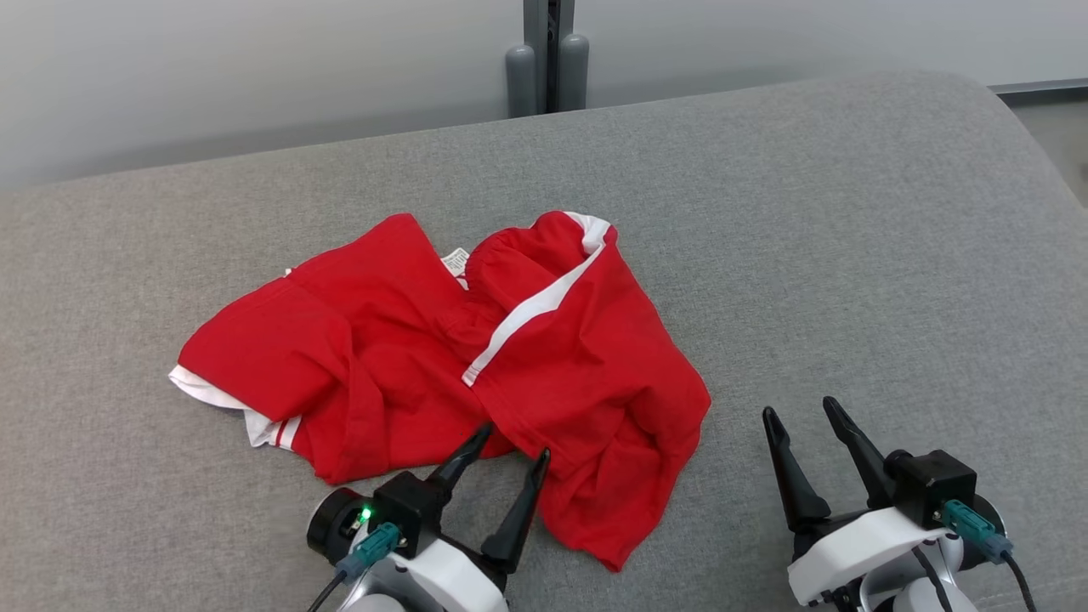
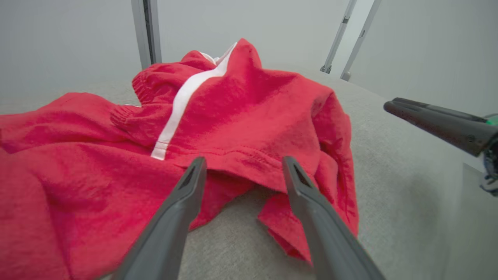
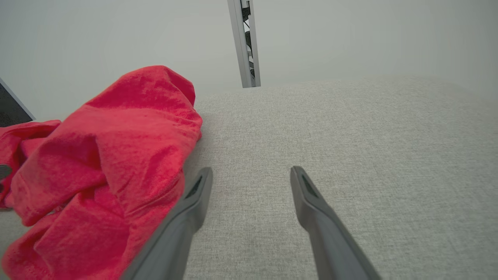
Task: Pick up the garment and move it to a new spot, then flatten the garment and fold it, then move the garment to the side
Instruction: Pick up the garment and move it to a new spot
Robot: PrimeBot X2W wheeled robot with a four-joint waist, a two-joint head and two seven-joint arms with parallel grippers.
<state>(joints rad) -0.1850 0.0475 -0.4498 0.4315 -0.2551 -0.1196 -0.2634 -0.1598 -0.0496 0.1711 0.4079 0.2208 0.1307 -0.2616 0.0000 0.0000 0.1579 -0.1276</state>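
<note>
item: crumpled red fabric shorts with white stripes, mid grey upholstered surface. our left gripper, wide and empty, fronts their near hem, seemingly for pickup; right gripper likewise, apart.

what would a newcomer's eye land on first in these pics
The crumpled red garment, with its white stripe, lies in the middle of the grey upholstered surface. The left end effector is open at the garment's near edge. The right end effector is open over bare surface to the garment's right.
</note>
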